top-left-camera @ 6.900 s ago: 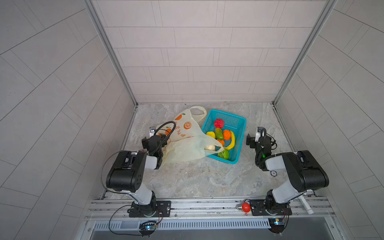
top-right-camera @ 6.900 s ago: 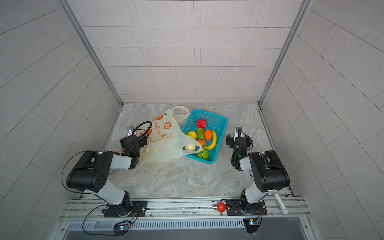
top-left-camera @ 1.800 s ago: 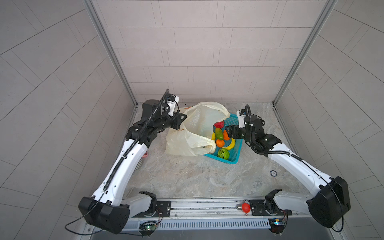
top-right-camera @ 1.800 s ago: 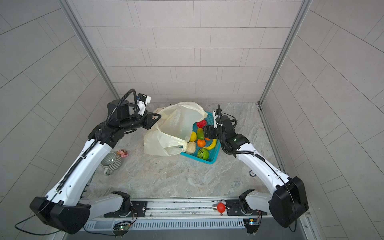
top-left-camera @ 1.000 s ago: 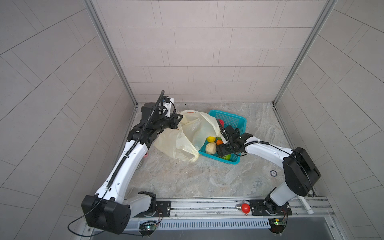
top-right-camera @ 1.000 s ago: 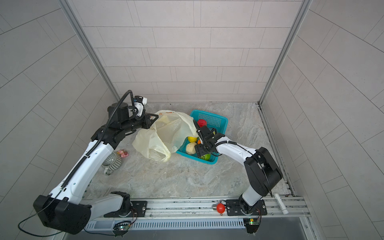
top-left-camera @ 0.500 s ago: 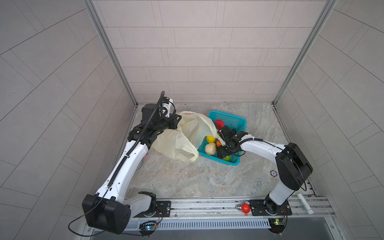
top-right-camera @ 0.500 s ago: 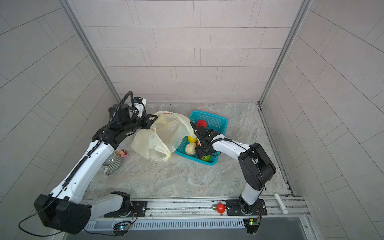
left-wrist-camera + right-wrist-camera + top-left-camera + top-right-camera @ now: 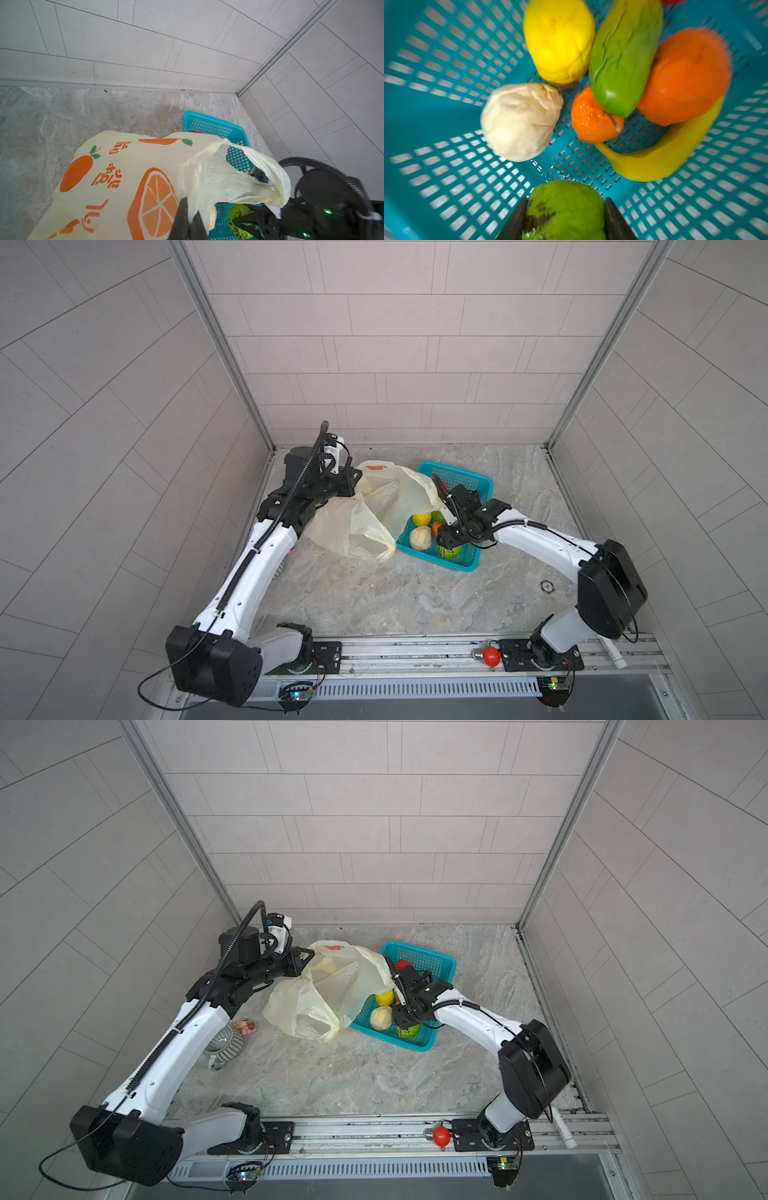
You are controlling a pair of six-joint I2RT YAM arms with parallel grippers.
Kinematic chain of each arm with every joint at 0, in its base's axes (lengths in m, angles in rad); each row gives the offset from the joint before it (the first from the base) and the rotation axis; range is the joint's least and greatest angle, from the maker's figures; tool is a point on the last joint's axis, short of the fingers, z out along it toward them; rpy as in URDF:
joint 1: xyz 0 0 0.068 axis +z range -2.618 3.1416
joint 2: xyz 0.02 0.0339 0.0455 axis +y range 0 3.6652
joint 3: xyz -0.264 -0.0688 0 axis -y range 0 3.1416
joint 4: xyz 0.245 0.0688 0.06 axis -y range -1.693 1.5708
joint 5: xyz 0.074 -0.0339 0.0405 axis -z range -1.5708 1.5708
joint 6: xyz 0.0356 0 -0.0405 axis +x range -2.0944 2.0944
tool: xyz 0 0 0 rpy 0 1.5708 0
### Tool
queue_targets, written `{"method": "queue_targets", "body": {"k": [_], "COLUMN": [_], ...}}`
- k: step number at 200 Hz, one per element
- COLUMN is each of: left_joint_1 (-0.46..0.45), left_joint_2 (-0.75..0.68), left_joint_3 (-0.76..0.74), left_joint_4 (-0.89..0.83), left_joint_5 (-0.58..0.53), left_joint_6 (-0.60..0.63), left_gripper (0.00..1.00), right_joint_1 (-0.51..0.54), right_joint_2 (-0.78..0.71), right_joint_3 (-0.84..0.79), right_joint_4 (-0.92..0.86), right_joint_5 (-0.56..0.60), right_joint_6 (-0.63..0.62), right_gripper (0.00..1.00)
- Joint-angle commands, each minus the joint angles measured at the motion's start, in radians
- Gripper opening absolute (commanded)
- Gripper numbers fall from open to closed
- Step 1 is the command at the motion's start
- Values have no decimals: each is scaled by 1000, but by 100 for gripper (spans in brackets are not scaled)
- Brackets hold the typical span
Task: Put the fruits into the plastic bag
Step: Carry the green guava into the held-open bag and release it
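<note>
The plastic bag (image 9: 374,506) (image 9: 328,986) is pale yellow with orange prints and hangs lifted beside the teal basket (image 9: 465,481). My left gripper (image 9: 353,485) (image 9: 188,216) is shut on its upper edge, and one loop handle drapes over the basket. Inside the basket, my right gripper (image 9: 446,541) (image 9: 564,216) is shut on the bumpy green ball (image 9: 564,207) (image 9: 408,1031), a finger pressed on each side. Other fruits lie in the basket: a whitish one (image 9: 521,122), a yellow lemon-like one (image 9: 559,39), a green oblong (image 9: 623,58), two orange ones (image 9: 685,76), a banana (image 9: 664,153) and a red ball (image 9: 402,964).
A striped cup (image 9: 224,1046) and a small pink object (image 9: 246,1026) lie on the floor by the left arm. A red bulb (image 9: 490,655) sits on the front rail. A small round disc (image 9: 547,586) lies right of the basket. Tiled walls close three sides.
My right gripper's fingers have narrowed onto the bumpy green ball at the basket's near corner. The left gripper keeps hold of the bag, which has barely shifted.
</note>
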Motion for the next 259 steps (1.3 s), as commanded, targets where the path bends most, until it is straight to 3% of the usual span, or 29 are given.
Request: {"method": "queue_targets", "body": {"k": [1, 18, 62, 83, 121, 157, 199, 238, 259], "left_joint_1": [3, 3, 3, 3, 3, 3, 3, 3, 3], "left_joint_2": [7, 18, 47, 60, 73, 72, 59, 56, 58], "left_joint_3": [-15, -14, -13, -8, -18, -56, -116, -143, -145], "left_joint_4": [40, 42, 56, 52, 75, 138, 198, 221, 231], "left_joint_5": [-11, -17, -4, 2, 34, 66, 89, 98, 108], "left_joint_6": [-39, -61, -110, -113, -140, -210, -265, -276, -281], "left_gripper": [0, 0, 0, 0, 0, 0, 0, 0, 0], "right_joint_1": [6, 4, 9, 35, 107, 127, 143, 150, 150], "right_joint_2": [-89, -142, -231, -228, -166, 15, 277, 399, 428], "right_joint_3": [18, 9, 44, 98, 205, 285, 419, 436, 422], "right_joint_4": [-8, 24, 110, 145, 241, 375, 403, 421, 438], "right_joint_5": [46, 34, -127, -215, -272, -224, -108, -52, -54], "right_joint_6": [-33, -47, -38, -32, -14, 72, 107, 132, 153], "right_gripper": [36, 35, 33, 32, 32, 32, 32, 34, 41]}}
